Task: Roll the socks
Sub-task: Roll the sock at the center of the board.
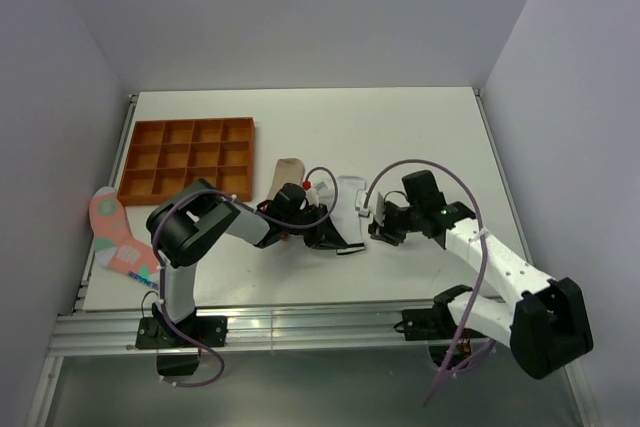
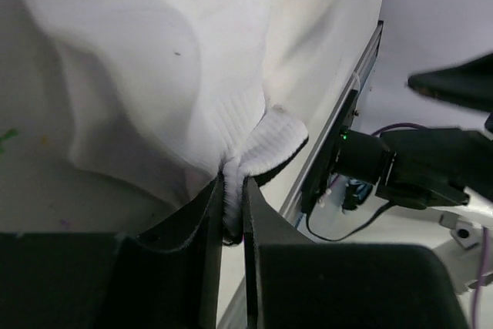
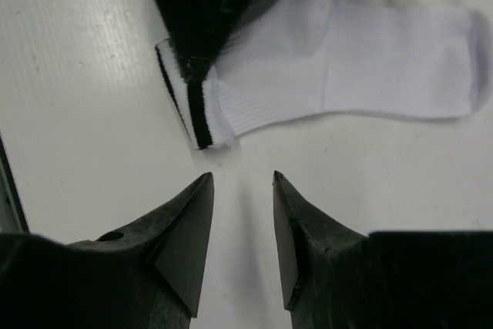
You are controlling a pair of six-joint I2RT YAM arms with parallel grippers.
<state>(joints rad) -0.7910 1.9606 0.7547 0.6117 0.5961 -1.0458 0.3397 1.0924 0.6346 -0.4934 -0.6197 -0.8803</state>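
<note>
Where the white sock [image 3: 370, 59] lies flat on the table [image 1: 400, 137] between the two arms, we see the left tool [image 2: 233, 190] clamped on its black-striped cuff [image 3: 196, 105], which is pinched into a fold. Our right tool [image 3: 243, 179] hovers just short of that cuff, jaws apart and empty. We find the beige sock [image 1: 288, 172] near the orange tray [image 1: 190, 157], the red sock [image 1: 115, 232] at the table's left edge.

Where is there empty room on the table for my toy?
Bare: the far side of the table, right of the orange tray and behind the beige sock, across to the right edge. Crowded: the middle, where the left tool pinches the white sock and the right tool stands open beside it.
</note>
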